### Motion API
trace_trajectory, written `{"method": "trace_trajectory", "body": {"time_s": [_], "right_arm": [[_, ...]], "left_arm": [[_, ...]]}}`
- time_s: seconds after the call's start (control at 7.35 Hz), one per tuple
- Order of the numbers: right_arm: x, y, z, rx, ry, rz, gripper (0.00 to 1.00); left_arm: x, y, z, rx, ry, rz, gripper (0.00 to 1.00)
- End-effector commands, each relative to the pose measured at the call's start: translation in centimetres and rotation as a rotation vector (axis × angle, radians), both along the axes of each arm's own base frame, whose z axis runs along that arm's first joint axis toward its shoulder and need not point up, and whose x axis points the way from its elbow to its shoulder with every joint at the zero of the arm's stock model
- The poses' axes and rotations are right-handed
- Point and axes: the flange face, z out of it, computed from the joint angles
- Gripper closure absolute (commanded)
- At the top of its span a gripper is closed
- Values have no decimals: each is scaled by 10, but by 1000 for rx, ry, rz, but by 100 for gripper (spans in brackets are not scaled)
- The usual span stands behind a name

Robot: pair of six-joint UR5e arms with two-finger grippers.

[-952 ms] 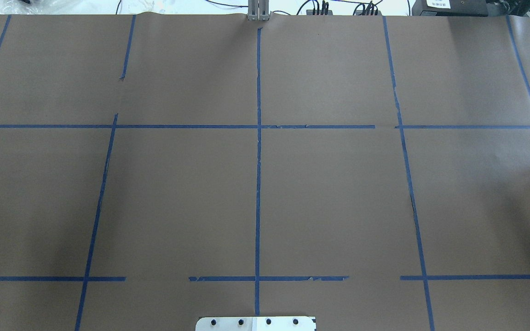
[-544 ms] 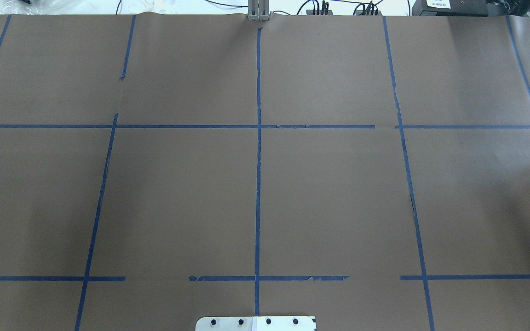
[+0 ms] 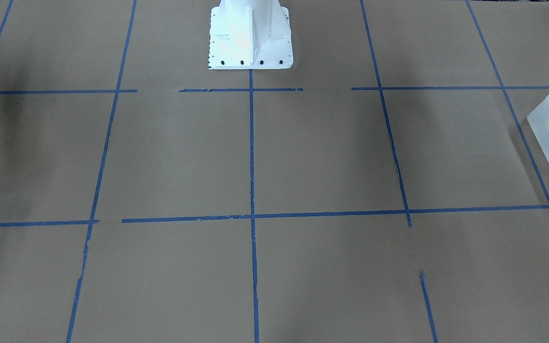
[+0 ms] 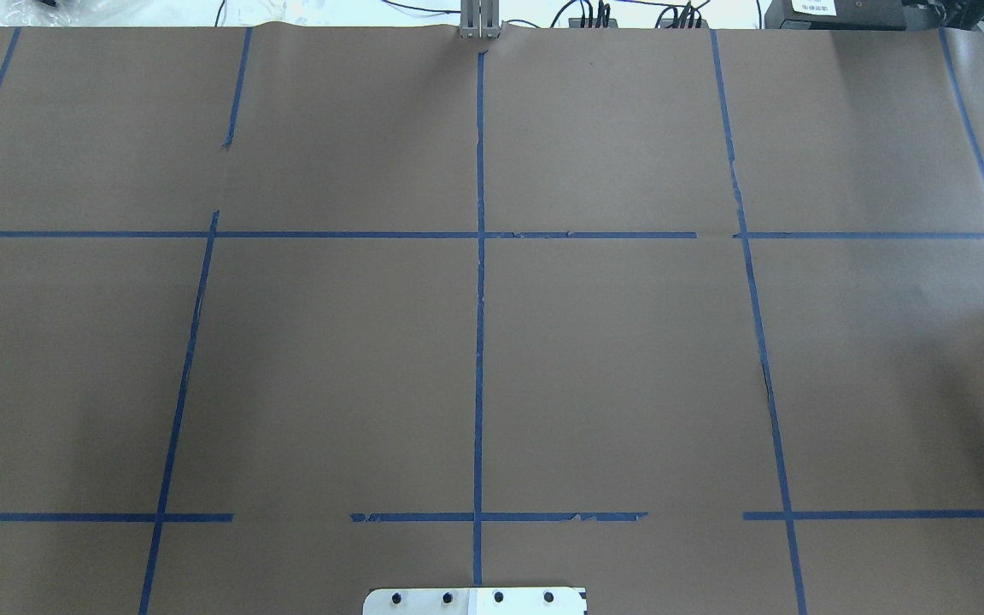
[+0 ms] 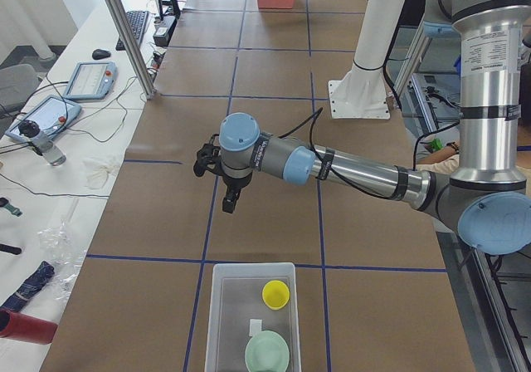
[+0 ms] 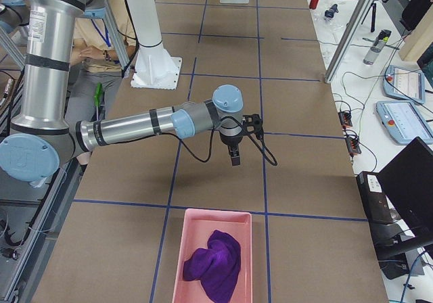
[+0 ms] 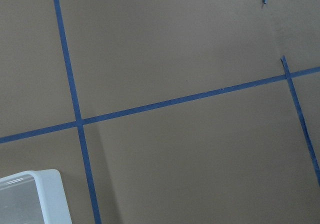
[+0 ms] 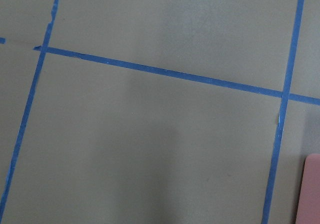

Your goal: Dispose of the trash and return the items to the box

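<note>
Brown-papered table [image 4: 629, 359] holds the box [image 5: 214, 305], with the yellow cup [image 5: 275, 294] and green bowl [image 5: 267, 352] inside, off to one side of the left gripper [image 5: 229, 199], not beneath its jaws; the right gripper [image 6: 234, 155] hangs well apart; both grippers are open

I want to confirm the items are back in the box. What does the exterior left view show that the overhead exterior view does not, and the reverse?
Only exterior left: the box at the near table end, holding the yellow cup and mint bowl, and the left tool hanging above the table, apart from the box. Only overhead: nothing of the task; no box, item or arm appears. Both: the brown table with blue tape lines and the white robot base.
</note>
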Motion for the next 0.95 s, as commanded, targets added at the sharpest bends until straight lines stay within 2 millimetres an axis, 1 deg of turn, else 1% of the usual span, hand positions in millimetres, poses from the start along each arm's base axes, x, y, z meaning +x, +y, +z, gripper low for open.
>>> {"method": "trace_trajectory", "body": {"time_s": [0.0,0.14,0.27,0.41,0.54,0.68,0.82], "right_arm": [[-3,-3,-3,5,-7,-3,0],[-4,-4,-20,36,-23,-7,0],[-4,-6,-12,21,-20,-7,0],[-4,-6,-12,20,-20,-6,0],[-4,-5,-11,15,-19,-5,0],[-4,-4,-10,12,-21,-5,0],[-10,-3,-10,12,-19,-18,0]], "left_arm": [[5,0,3,2,-2,11,0],[6,-1,7,-3,-18,8,0],[4,-1,-7,21,-16,0,0],[9,-3,-3,5,-16,6,0],[10,0,-6,7,-22,1,0],[8,4,-17,22,-26,-3,0],[7,16,-21,-2,-29,-2,0]]}}
